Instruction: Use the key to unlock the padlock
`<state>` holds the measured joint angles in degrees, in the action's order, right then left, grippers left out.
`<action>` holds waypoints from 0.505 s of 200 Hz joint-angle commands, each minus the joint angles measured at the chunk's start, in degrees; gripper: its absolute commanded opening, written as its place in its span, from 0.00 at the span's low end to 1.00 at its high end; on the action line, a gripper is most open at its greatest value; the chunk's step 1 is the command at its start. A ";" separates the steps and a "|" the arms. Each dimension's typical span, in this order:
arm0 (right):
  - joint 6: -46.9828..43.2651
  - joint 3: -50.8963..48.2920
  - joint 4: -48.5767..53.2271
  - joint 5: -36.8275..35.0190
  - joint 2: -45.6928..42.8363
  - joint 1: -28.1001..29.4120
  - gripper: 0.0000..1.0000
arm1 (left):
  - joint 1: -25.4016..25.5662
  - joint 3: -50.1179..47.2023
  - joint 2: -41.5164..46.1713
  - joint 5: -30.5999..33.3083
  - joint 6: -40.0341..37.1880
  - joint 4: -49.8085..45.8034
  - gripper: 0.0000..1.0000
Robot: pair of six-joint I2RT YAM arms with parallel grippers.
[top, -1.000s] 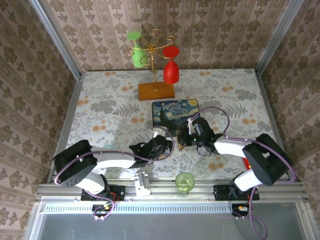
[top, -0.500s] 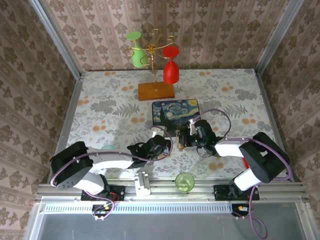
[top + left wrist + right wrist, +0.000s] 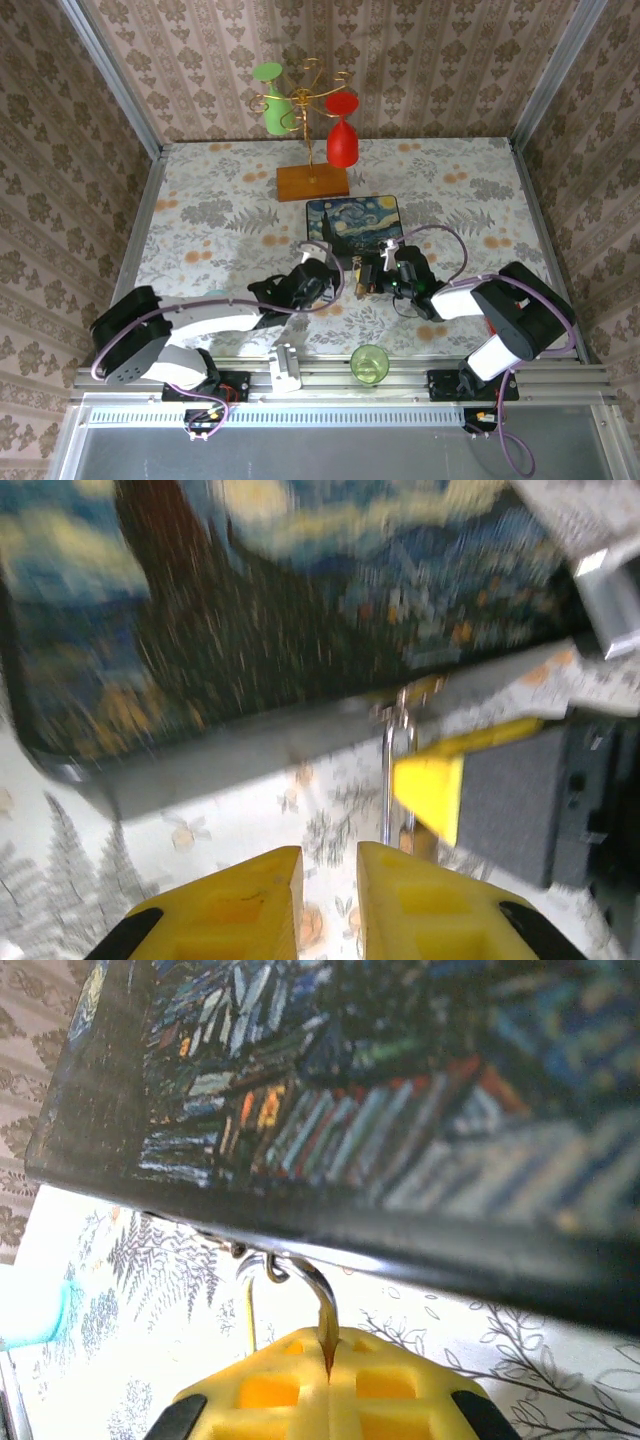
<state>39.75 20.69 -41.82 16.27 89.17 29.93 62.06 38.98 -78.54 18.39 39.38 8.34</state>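
The dark starry-night box (image 3: pixel 354 218) lies mid-table. From the hasp on its front edge hangs the tiny brass padlock (image 3: pixel 412 838) by its thin silver shackle (image 3: pixel 387 775). My right gripper (image 3: pixel 328 1345) is shut on the padlock, with the curved shackle (image 3: pixel 318 1295) running from the hasp down between its yellow fingers (image 3: pixel 430 792). In the top view the right gripper (image 3: pixel 366 272) sits at the box's near edge. My left gripper (image 3: pixel 330 880) hovers just left of the lock, its jaws a narrow gap apart with tabletop showing between them. It stands beside the right one (image 3: pixel 335 272). The key is hidden.
A wooden stand (image 3: pixel 313 182) with a green and a red glass stands behind the box. A green cup (image 3: pixel 370 362) sits on the front rail between the arm bases. Patterned walls close in the table on three sides.
My right gripper has closed on the padlock and turned slightly. My left gripper has advanced toward the box's front edge, farther from the lock.
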 commanded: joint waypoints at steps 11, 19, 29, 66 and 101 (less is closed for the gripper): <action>6.39 -3.35 -1.35 -6.95 -1.18 0.14 0.03 | -3.27 8.20 2.70 1.74 -13.09 -5.55 0.25; 6.30 -3.14 -1.00 -7.18 -1.33 0.35 0.03 | -4.69 10.32 1.18 -0.20 -15.84 -5.55 0.27; 6.51 -3.19 -0.73 -8.04 -1.60 0.60 0.02 | -6.49 12.83 -1.68 -2.61 -18.91 -5.42 0.29; 10.52 -4.19 -0.23 -13.19 -2.53 1.74 0.01 | -11.22 22.68 -15.61 -14.78 -26.27 -6.47 0.31; 16.30 -4.12 1.91 -19.83 -3.39 4.53 0.01 | -12.14 27.87 -23.37 -14.93 -29.47 -8.87 0.32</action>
<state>49.84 17.50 -43.44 4.60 86.72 32.91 50.35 63.79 -98.85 6.98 15.44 3.64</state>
